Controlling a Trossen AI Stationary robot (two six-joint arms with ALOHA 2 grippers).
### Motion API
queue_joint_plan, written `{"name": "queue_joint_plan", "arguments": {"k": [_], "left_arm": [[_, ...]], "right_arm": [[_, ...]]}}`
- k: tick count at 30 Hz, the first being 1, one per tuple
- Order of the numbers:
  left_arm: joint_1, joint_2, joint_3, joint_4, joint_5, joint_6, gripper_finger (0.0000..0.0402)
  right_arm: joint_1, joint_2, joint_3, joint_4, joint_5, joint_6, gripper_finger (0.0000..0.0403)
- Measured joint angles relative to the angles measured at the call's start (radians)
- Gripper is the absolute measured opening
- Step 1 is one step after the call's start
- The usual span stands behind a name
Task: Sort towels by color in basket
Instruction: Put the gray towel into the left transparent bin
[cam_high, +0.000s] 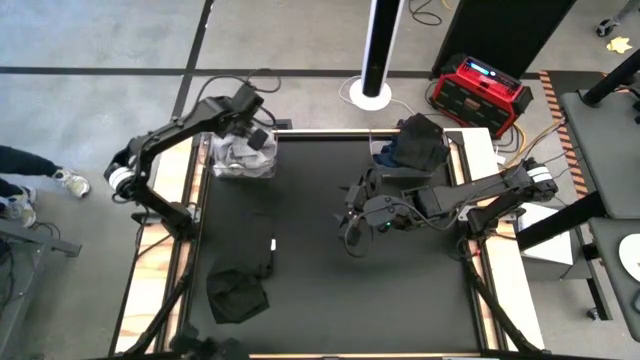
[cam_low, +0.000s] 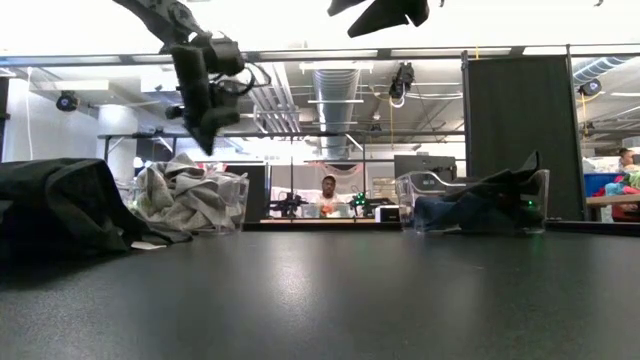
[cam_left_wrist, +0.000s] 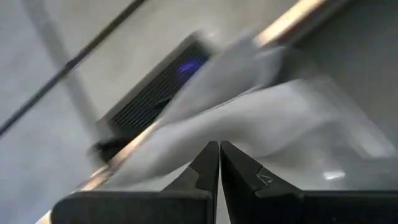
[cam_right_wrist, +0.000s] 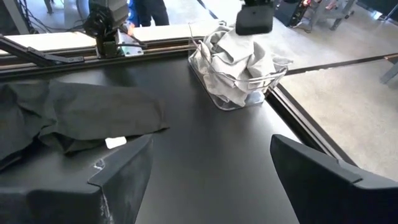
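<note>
White and light grey towels (cam_high: 238, 155) fill a clear basket (cam_low: 190, 200) at the table's far left. My left gripper (cam_high: 258, 133) hangs above that basket (cam_low: 205, 135), shut and empty, and its wrist view shows its fingertips meeting (cam_left_wrist: 219, 148) over the pale towels (cam_left_wrist: 249, 118). Dark towels, black and navy, lie in a second clear basket (cam_high: 420, 140) at the far right (cam_low: 475, 205). One black towel lies crumpled on the table's near left. My right gripper (cam_high: 351, 236) hovers open over mid-table, facing the black towel (cam_right_wrist: 81, 115).
The black table top (cam_high: 330, 290) is bare between the black towel and my right arm. Wooden side rails (cam_high: 160, 260) run along both long edges. A red device (cam_high: 480, 90) and a white post base (cam_high: 372, 95) stand on the floor beyond the far edge. A person (cam_low: 328, 195) sits far behind.
</note>
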Motion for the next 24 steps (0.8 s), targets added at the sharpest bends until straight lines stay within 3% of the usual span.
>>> {"name": "queue_joint_plan", "arguments": {"k": [4,7,12,19,24], "left_arm": [[-0.004,-0.006,0.023,-0.104,-0.193,-0.058,0.0],[-0.003,-0.03,0.023,-0.193,-0.209,-0.105,0.0],[-0.001,-0.063,-0.012,-0.206,-0.21,-0.149,0.0],[0.02,-0.047,-0.137,-0.099,-0.165,-0.147,0.0],[0.019,-0.046,-0.207,0.04,0.022,-0.122,0.0]], "right_arm": [[0.0,0.0,-0.001,-0.001,-0.004,-0.003,0.0314],[0.0,0.0,-0.004,-0.002,-0.004,-0.005,0.032],[0.0,0.0,-0.009,-0.002,-0.004,-0.006,0.0328],[0.0,0.0,-0.012,0.001,-0.004,-0.006,0.033],[0.0,0.0,-0.017,0.0,-0.004,-0.005,0.032]]}}
